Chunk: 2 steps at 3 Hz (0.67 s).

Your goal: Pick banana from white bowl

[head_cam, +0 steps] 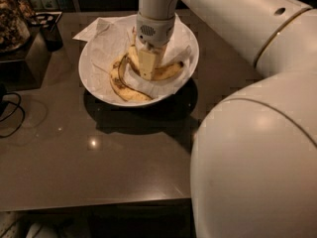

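Observation:
The white bowl [94,78], lined with crinkled white paper, sits at the back middle of the dark table. Two bananas lie in it. The plumper yellow banana [167,72] curves across the middle, with its dark tip toward the right. A thinner, brown-spotted banana [124,87] curves along the front left. My gripper [147,67] hangs straight down from the white wrist into the bowl. It is right at the plump banana's middle and hides that part.
The dark table [74,152] runs to a front edge near the bottom. A dark cup [51,32] and a basket of items [11,21] stand at the back left. A black cable [11,114] lies at the left edge. My large white arm [257,148] fills the right side.

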Tool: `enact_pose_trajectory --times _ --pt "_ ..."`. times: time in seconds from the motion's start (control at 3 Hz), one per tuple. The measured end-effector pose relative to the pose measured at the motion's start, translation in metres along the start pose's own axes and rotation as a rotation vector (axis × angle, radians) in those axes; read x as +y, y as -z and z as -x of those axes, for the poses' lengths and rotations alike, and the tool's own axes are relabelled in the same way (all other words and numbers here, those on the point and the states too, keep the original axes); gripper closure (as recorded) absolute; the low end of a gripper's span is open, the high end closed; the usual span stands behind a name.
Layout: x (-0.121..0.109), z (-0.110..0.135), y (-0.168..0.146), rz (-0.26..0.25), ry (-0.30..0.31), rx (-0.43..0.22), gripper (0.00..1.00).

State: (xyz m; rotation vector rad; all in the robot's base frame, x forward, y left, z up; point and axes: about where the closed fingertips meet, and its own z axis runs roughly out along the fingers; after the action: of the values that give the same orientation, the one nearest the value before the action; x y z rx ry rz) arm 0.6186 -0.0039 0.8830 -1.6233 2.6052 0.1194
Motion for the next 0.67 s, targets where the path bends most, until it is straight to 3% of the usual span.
enact_pose_trajectory --times 0.67 --pt "0.014 -0.003 0.032 -0.040 0.051 -0.023 1.00"
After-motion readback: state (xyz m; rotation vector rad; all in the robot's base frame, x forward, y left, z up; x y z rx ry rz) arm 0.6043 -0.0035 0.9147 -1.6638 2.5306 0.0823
